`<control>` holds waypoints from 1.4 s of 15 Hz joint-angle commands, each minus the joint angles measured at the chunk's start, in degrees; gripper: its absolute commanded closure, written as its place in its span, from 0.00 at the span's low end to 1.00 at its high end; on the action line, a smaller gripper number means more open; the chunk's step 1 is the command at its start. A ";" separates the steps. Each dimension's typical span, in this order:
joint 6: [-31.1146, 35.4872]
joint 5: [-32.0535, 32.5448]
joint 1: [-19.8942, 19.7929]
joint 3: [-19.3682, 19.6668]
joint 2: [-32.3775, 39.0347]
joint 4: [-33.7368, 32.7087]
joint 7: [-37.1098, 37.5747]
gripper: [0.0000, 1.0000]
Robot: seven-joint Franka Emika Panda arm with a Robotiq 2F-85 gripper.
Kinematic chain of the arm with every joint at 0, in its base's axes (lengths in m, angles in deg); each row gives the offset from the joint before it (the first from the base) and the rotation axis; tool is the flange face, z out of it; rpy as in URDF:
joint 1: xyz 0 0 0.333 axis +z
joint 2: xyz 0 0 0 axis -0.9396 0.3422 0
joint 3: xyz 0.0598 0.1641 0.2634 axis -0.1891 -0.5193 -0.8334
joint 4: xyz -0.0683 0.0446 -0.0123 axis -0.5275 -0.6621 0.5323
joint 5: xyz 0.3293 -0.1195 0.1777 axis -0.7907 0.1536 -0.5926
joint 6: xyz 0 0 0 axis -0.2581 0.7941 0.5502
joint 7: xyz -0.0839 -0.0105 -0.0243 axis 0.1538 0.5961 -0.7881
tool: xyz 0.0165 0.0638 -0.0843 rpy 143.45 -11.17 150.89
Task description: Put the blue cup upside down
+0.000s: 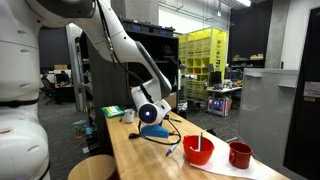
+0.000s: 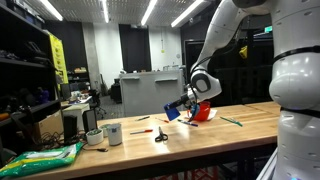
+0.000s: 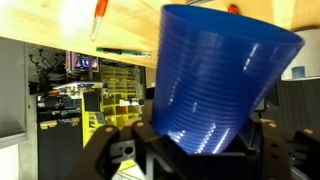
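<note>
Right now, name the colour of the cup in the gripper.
Solid blue cup, clearest in the wrist view.

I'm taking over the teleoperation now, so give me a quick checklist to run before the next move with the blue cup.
1. Blue cup held between the fingers of the gripper: ok.
2. Cup lifted off the table: ok.
3. Cup already mouth-down: no; it looks tilted.
4. Scissors away from the set-down spot: cannot tell; they lie close below the cup.
5. Red bowl and dark red cup standing apart from the gripper: ok.
</note>
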 commanded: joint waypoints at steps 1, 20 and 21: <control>-0.13 0.50 2.01 1.45 3.51 -2.81 0.15 0.48; -24.70 -20.06 44.70 41.52 27.01 -10.16 0.00 0.48; -25.69 -21.73 46.39 42.15 28.33 -10.22 -0.02 0.48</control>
